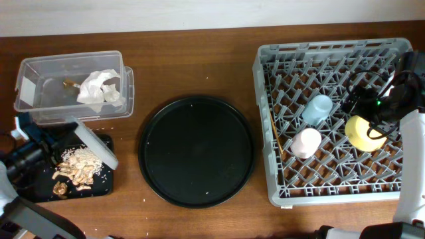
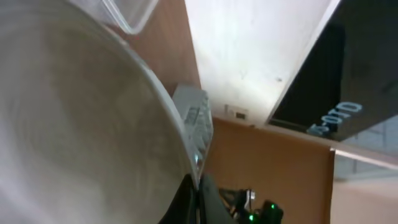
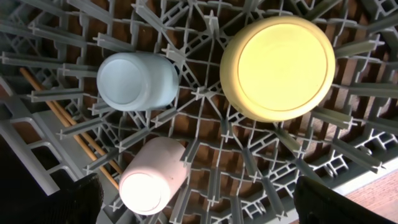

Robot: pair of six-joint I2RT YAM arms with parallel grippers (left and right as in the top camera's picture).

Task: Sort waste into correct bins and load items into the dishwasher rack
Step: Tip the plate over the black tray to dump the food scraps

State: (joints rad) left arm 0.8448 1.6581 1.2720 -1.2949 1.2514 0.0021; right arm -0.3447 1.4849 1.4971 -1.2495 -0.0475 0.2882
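Observation:
My left gripper [image 1: 72, 130] is shut on the rim of the pale grey plate [image 1: 99, 147], which is tilted steeply over the shallow black tray [image 1: 103, 186]. Tan food scraps [image 1: 78, 166] lie heaped in that tray. In the left wrist view the plate [image 2: 74, 124] fills the left side, with the fingers [image 2: 208, 196] pinched on its edge. The crumpled paper wrapper [image 1: 99, 89] lies in the clear tub [image 1: 40, 70]. My right gripper [image 3: 199, 208] hangs open over the dishwasher rack [image 1: 279, 179]. Upside down in the rack are the blue cup [image 3: 137, 81], pink cup [image 3: 152, 177] and yellow bowl [image 3: 278, 67]. The chopsticks [image 3: 68, 118] lie along the rack's left side.
A large round black tray [image 1: 196, 151] sits between the bins and the rack. Small crumbs dot the wooden table around it. A small brown scrap [image 1: 68, 83] lies in the clear tub beside the wrapper.

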